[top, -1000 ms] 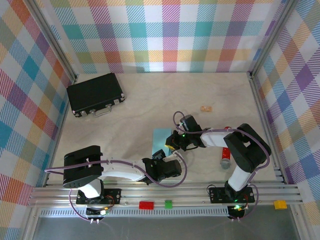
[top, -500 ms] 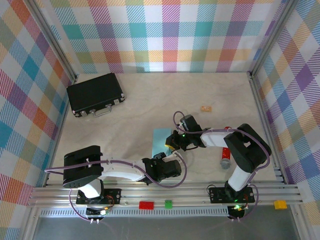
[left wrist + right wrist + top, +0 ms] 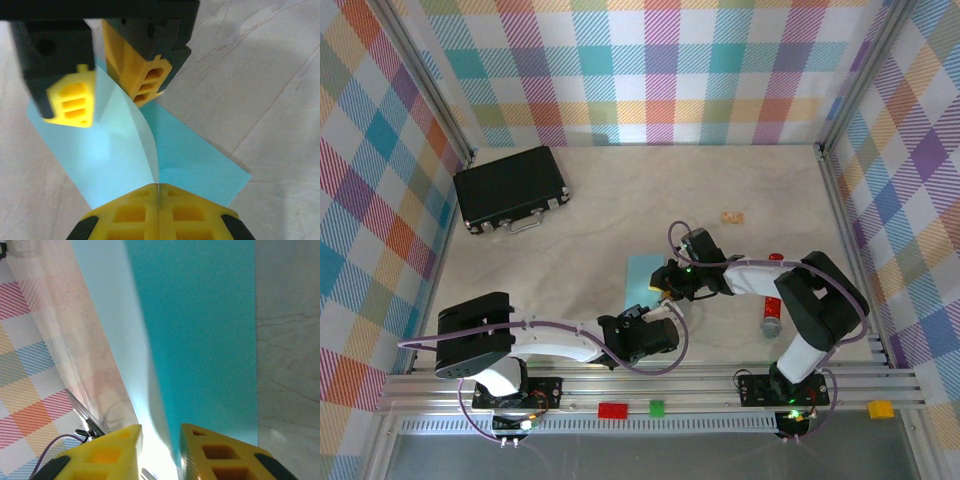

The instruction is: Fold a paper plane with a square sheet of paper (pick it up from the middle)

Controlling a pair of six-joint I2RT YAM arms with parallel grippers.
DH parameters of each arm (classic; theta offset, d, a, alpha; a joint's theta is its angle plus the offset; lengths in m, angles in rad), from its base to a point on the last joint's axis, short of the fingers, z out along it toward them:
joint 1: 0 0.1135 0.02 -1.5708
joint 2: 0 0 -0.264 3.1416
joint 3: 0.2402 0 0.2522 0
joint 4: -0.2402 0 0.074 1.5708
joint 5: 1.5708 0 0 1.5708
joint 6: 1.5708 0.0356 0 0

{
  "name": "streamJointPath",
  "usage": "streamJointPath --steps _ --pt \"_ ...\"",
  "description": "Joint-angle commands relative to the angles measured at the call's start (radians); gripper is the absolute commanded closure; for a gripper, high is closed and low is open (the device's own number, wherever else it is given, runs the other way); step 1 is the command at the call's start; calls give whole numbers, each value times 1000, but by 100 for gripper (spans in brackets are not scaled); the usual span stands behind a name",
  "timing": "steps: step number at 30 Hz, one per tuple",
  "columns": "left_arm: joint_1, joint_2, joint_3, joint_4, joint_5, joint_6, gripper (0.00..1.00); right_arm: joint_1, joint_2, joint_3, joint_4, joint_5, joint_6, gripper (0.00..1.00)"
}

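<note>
The square sheet of paper lies near the table's middle, light turquoise, with one flap raised along a crease. My left gripper is shut on the near end of that raised flap, its yellow pads pressed together; from above it sits at the sheet's near edge. My right gripper straddles the flap's far end with its jaws apart. In the right wrist view the sheet runs away from my right gripper, and the flap's edge stands loose in the gap. From above, the right gripper is at the sheet's right edge.
A black case lies at the back left. A small tan scrap sits right of centre, and a red bottle-like cylinder lies under the right arm. Small bricks rest on the near rail. Checked walls enclose the table.
My left gripper has closed on the raised flap of the sheet. My right gripper's jaws have parted slightly around it. Both arms have barely shifted.
</note>
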Motion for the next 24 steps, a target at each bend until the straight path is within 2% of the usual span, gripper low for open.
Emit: streamJointPath --steps 1,3,9,11,14,18,21,24 --pt "51 -50 10 -22 121 -63 100 -5 -89 3 -116 85 -47 61" --pt "100 -72 19 -32 226 -107 100 -7 -154 -2 -204 170 -72 56" --pt "307 -105 18 19 710 -244 97 -11 -331 -47 -435 440 -110 48" --pt "371 -90 23 57 864 -284 96 -12 -379 -87 -451 488 -110 48" --pt "432 -42 48 88 1015 -346 96 -11 -447 -157 -410 488 -98 48" --pt "472 2 57 137 1095 -440 98 -12 -515 -207 -386 475 -57 50" --pt "487 -7 32 194 1094 -502 98 -11 -560 -255 -326 436 -30 52" --pt "496 -35 23 175 1052 -516 97 -11 -585 -309 -192 346 -30 56"
